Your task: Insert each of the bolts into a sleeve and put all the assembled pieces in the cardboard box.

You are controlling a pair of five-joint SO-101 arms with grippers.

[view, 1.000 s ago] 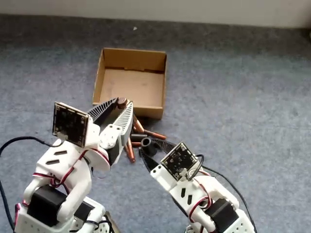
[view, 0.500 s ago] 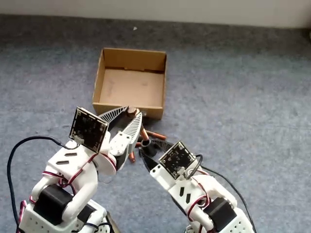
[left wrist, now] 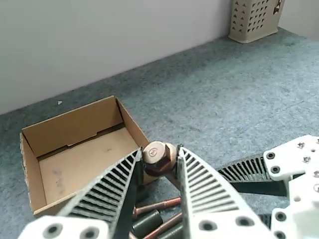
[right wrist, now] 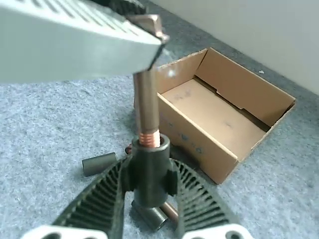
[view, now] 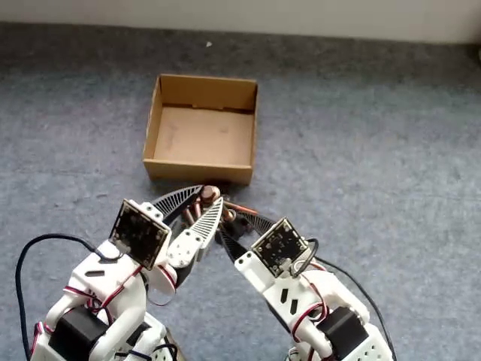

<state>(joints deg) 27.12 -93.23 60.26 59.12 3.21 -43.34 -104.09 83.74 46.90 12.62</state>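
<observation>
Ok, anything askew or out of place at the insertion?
Nothing stands out. The bolt in the left gripper stands in line with the upright sleeve in the right gripper, its threaded tip at the sleeve's mouth. Spare bolts and sleeves lie on the carpet beside the cardboard box.

A grey-blue carpet [view: 376, 150] with a short, speckled pile covers the whole floor and runs back to a plain pale wall [view: 301, 15]. A small pale speck [view: 209, 44] lies on the carpet near the wall's foot. A beige basket [left wrist: 254, 20] with triangular cut-outs stands against the wall, under soft, even light
</observation>
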